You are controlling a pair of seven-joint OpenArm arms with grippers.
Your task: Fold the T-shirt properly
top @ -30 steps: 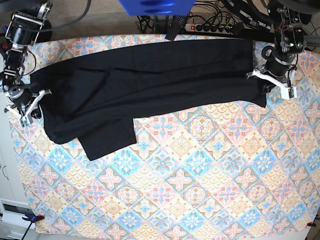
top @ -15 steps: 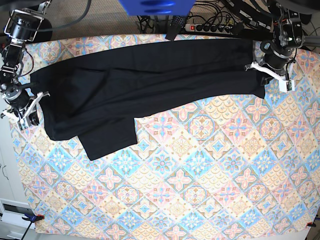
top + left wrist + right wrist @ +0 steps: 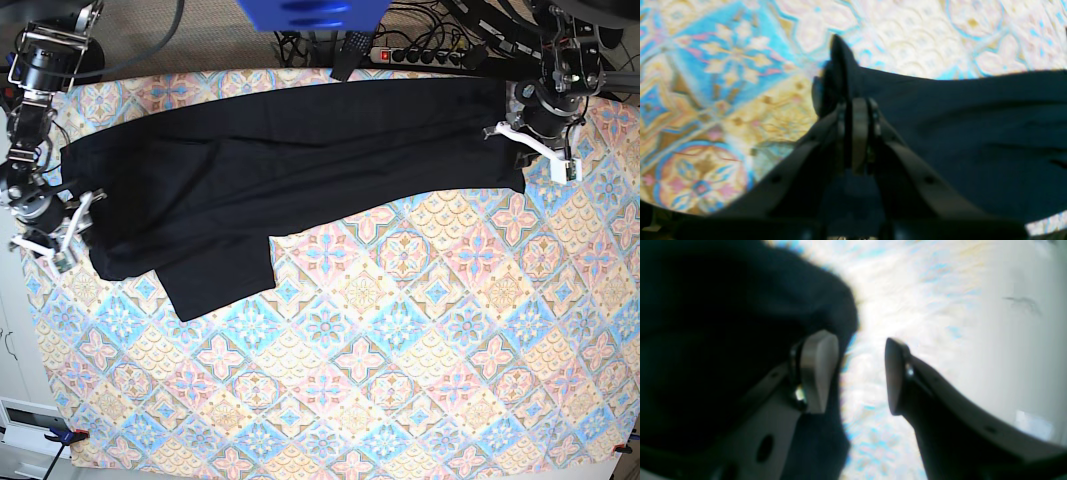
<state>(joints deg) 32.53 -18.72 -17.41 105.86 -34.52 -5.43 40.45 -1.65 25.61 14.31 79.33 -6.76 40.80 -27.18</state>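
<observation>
The black T-shirt [image 3: 300, 170] lies spread lengthwise across the far half of the table, with a folded flap reaching toward the front at the left. In the base view my left gripper [image 3: 535, 150] is at the shirt's right end. The left wrist view shows that gripper [image 3: 857, 103] shut on a pinch of the black cloth [image 3: 973, 133]. My right gripper [image 3: 55, 235] sits at the shirt's left edge. Seen from the right wrist, it [image 3: 862, 373] is open, the dark cloth [image 3: 723, 323] lies beside one finger [image 3: 820, 370], and only table cover shows between the fingers.
A colourful tile-patterned cloth [image 3: 400, 350] covers the table. Behind the far edge lie a power strip [image 3: 420, 55] with cables and a blue object [image 3: 310, 12]. A clamp [image 3: 65, 435] holds the cover at the front left corner.
My right gripper has opened and released the shirt's left edge. My left gripper moved toward the far edge, carrying the shirt's right end with it.
</observation>
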